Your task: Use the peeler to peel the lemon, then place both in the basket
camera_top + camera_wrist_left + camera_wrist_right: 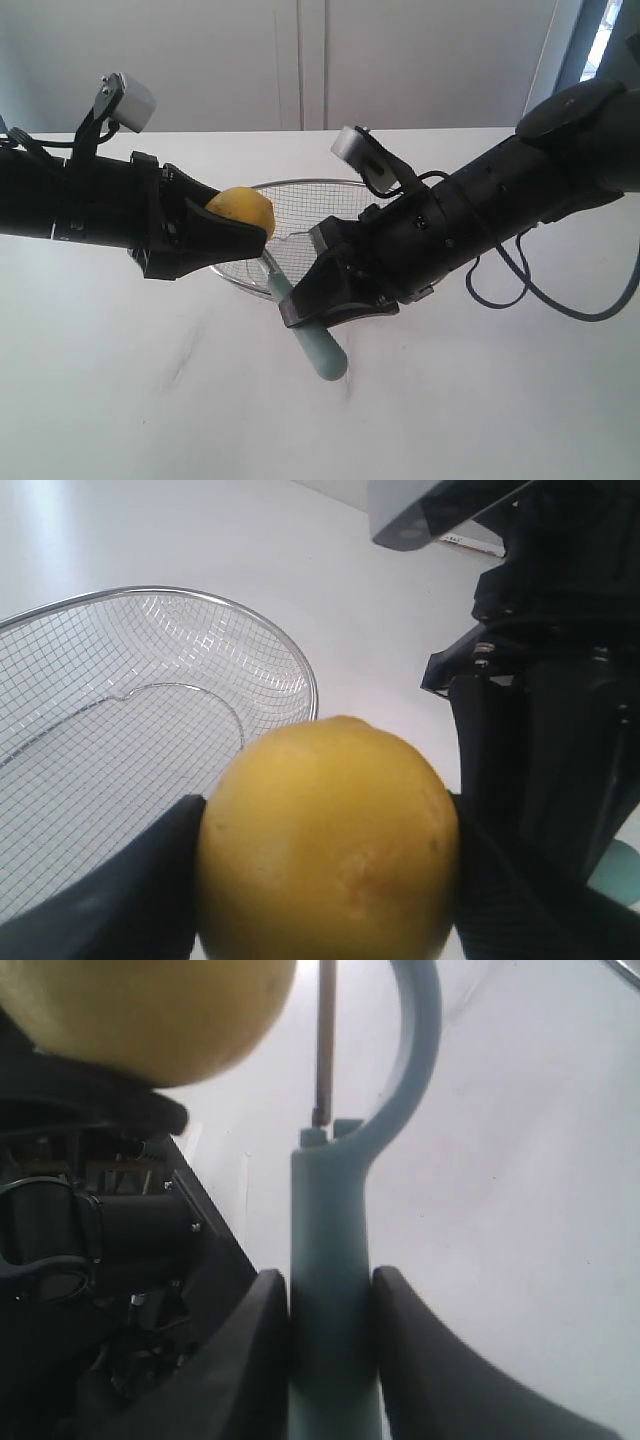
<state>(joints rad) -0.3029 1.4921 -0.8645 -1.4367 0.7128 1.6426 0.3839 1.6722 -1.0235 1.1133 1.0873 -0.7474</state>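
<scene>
Peeler: your right hand (300,300) is clamped on the peeler (322,352) at mid-handle. The smooth, rounded pale teal handle juts out at 5 o'clock, and the curved head and slim metal blade point to 11 o'clock.
Lemon: your left hand (236,228) pinches the lemon (243,210), which is round, yellow and finely dimpled, at 11 o'clock from the blade.
Basket: the basket (300,183) is silver wire mesh with a thick rim, on the white surface (150,400) behind both hands.

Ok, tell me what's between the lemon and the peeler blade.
Nothing: the right wrist view shows a bare gap between lemon and peeler blade, just white table behind.
</scene>
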